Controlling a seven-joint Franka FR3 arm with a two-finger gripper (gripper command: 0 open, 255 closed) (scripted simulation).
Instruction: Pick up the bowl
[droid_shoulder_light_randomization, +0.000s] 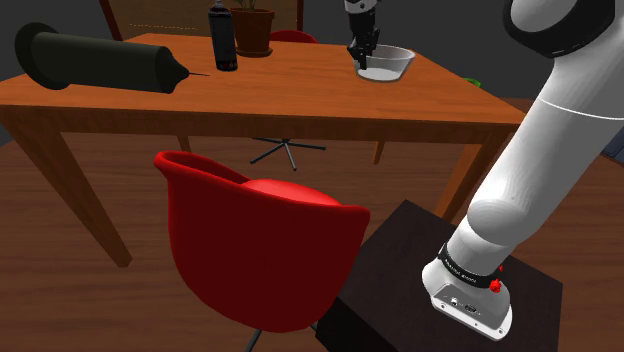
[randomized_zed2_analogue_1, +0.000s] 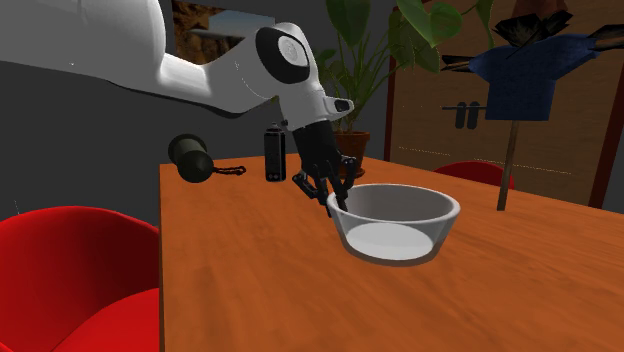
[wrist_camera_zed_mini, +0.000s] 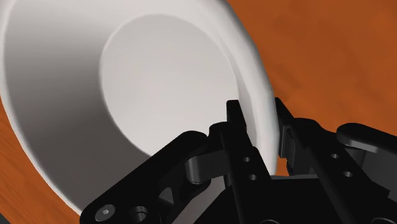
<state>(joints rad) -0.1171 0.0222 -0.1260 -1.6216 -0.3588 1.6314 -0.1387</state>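
While one bowl (randomized_zed2_analogue_1: 400, 240) rests on one table (randomized_zed2_analogue_1: 230, 270) | jaws clasp its rim

Wooden table (droid_shoulder_light_randomization: 300, 95) with bowl (droid_shoulder_light_randomization: 388, 62), bottle (droid_shoulder_light_randomization: 222, 38), cylinder (droid_shoulder_light_randomization: 95, 58)

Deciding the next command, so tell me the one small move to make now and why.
Probably lift straight up a little. The black two-finger gripper straddles the rim of the white round bowl, fingers seemingly pressed on its wall inside and outside; the bowl sits on the orange-brown wooden table.

nothing legible; the arm's black band (droid_shoulder_light_randomization: 468, 267) maybe bears print.
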